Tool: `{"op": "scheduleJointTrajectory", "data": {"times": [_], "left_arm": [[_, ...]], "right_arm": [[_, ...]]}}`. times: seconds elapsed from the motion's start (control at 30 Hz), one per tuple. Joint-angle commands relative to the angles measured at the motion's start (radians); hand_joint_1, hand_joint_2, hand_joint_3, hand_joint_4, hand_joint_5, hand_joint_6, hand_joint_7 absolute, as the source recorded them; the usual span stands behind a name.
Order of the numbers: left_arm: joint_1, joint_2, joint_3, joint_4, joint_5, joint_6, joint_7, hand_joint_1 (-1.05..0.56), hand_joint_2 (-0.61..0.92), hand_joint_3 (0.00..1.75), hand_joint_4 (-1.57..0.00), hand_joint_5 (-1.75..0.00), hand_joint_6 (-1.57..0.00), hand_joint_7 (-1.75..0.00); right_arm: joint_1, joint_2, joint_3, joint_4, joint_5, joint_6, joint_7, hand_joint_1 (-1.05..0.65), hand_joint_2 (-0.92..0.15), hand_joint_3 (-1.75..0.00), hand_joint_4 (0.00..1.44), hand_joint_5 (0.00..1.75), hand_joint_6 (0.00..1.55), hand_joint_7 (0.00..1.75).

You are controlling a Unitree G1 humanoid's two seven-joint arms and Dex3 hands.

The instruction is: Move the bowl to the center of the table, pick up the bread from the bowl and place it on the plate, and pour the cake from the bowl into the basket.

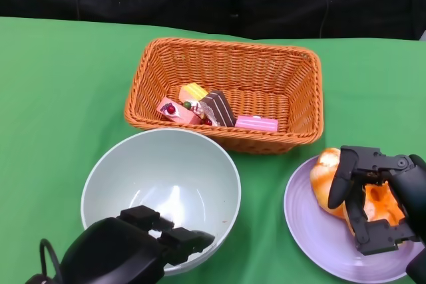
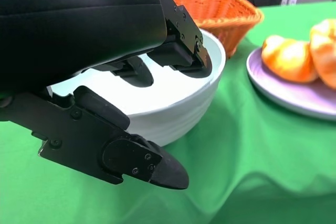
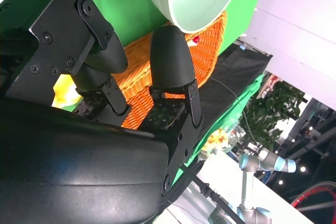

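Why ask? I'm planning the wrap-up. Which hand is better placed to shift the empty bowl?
Left. The left hand has the near rim of the bowl between its fingers and thumb. The right hand lies over the bread on the plate, apart from the bowl.

Plate (image 1: 313, 231) rim under right hand (image 1: 373, 197)
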Motion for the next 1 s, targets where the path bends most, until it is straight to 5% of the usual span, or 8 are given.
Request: {"op": "scheduleJointTrajectory", "data": {"times": [0.03,0.33,0.53,0.7,0.73,0.8,0.9,1.0], "left_arm": [[0.04,-0.013,0.038,-0.062,-0.037,0.022,-0.017,-0.75,0.92,0.08,-0.19,-0.32,-0.45,-0.01],[0.088,-0.108,0.106,-0.027,-0.161,-0.123,0.18,-0.53,0.92,0.12,-0.37,-0.44,-0.58,-0.06],[0.125,-0.224,0.111,0.019,-0.297,-0.22,0.299,-0.29,0.92,0.07,-0.54,-1.0,-0.83,-0.12],[0.141,-0.284,0.108,0.046,-0.386,-0.271,0.325,-0.18,0.92,0.09,-0.62,-1.11,-0.9,-0.17],[0.144,-0.301,0.103,0.045,-0.409,-0.27,0.325,-0.18,0.92,0.13,-0.62,-1.16,-0.91,-0.24],[0.152,-0.33,0.095,0.041,-0.449,-0.263,0.323,-0.19,0.87,0.25,-0.63,-1.25,-0.75,-0.69],[0.167,-0.375,0.088,0.041,-0.491,-0.268,0.331,-0.17,0.83,0.35,-0.72,-1.33,-0.71,-0.94],[0.183,-0.408,0.083,0.037,-0.507,-0.275,0.334,-0.08,0.45,1.07,-0.81,-1.46,-0.82,-1.05]], "right_arm": [[0.016,-0.013,-0.011,-0.037,0.034,0.022,0.019,0.32,-0.27,-1.62,0.95,1.69,0.84,1.48],[0.017,-0.023,0.005,-0.052,0.138,0.018,0.115,0.28,-0.29,-1.54,0.95,1.57,0.84,1.4],[0.038,-0.017,0.017,-0.095,0.161,0.06,0.137,0.25,-0.3,-1.52,0.99,1.57,0.84,1.35],[0.056,-0.01,0.021,-0.125,0.176,0.063,0.145,0.25,-0.29,-1.54,1.0,1.59,0.85,1.34],[0.065,-0.006,0.022,-0.131,0.179,0.054,0.143,0.23,-0.28,-1.55,0.99,1.6,0.86,1.34],[0.08,0.002,0.025,-0.143,0.181,0.042,0.139,0.2,-0.24,-1.6,0.97,1.64,0.86,1.35],[0.111,0.025,0.041,-0.167,0.186,0.027,0.133,0.16,-0.22,-1.64,0.92,1.65,0.85,1.36],[0.131,0.042,0.056,-0.176,0.181,0.0,0.127,0.11,-0.22,-1.65,0.86,1.67,0.83,1.41]]}}
